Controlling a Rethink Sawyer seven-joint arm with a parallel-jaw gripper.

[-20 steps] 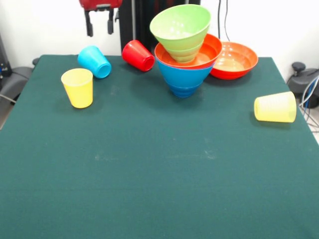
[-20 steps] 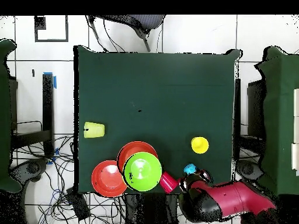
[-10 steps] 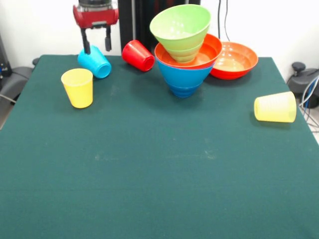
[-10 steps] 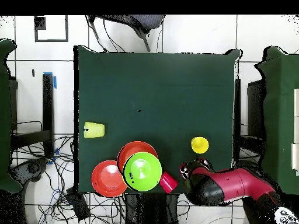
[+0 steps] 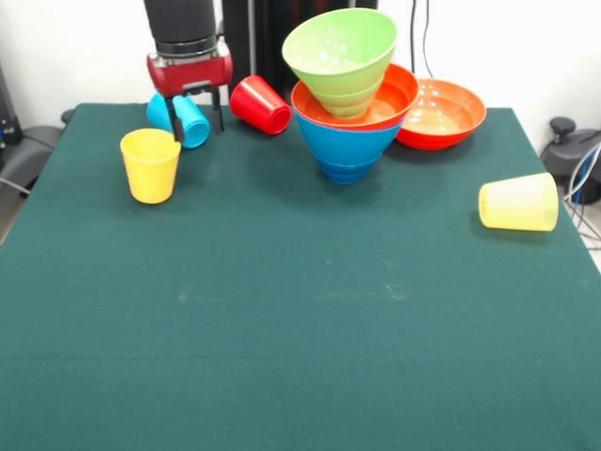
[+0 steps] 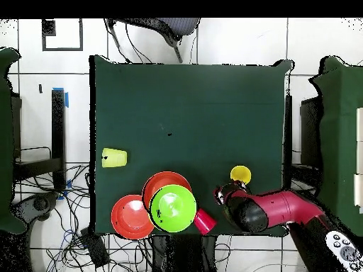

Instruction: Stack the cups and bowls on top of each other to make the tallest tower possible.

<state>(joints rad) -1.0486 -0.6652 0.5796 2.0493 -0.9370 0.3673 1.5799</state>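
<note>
We see that the gripper [image 5: 195, 120] has come down near the light blue cup [image 5: 180, 119], which lies on its side at the far part of the surface [image 5: 300, 310]. Its two fingers are spread open in front of this cup, one at the yellow cup's rim, and hold nothing yet. Earlier the gripper hung higher, clear above the cup. The yellow cup [image 5: 150, 164] beside it has shifted slightly, so we think it was touched. The tower [image 5: 346, 94] of nested bowls stands unchanged, well apart. We judge that a grasp of a cup is being prepared.
</note>
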